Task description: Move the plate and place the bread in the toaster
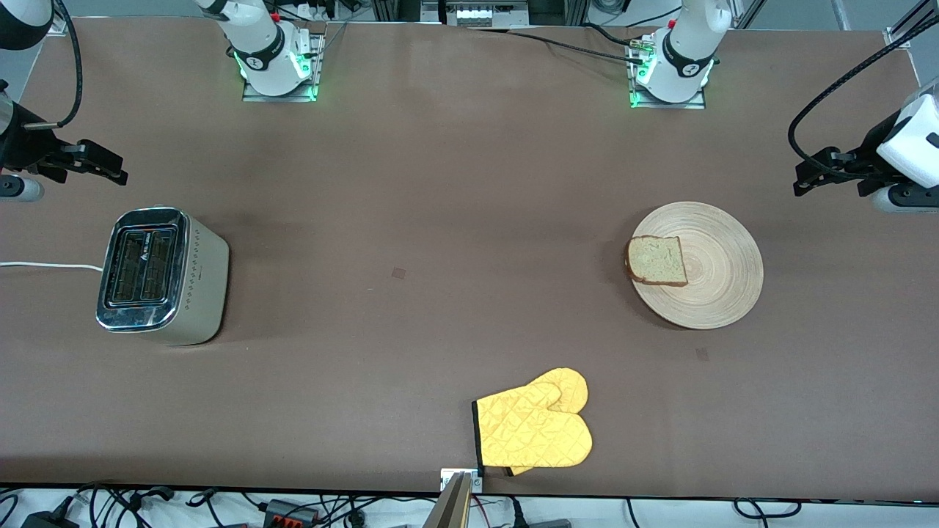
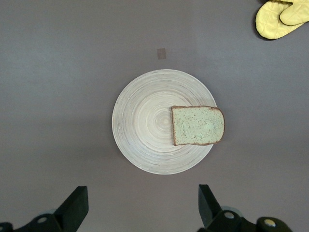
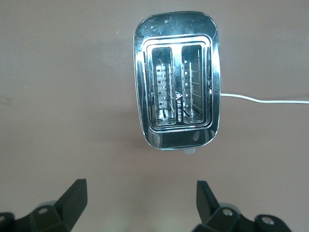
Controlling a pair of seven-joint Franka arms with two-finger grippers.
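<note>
Bread lies flat on the plate, at the plate's edge toward the right arm's end of the bench, its dark crust sticking out past the rim. The plate is round, pale wood with fine rings, and sits on the bench toward the left arm's end, roughly midway between the edge where the bases stand and the edge nearest the front camera. The toaster stands upright toward the right arm's end of the bench, well apart from the plate; both slots face up and hold nothing, and its white cord runs off toward that end's edge. A pair of yellow quilted oven mitts lies near the middle of the bench edge nearest the front camera, one partly over the other.

The left tool hangs in the air at the left arm's end of the bench, its fingers spread wide with nothing between them; its wrist view looks straight down on the plate and bread. The right tool hangs over the right arm's end, near the toaster, also spread wide and holding nothing, and its wrist view looks down into the toaster's slots.
</note>
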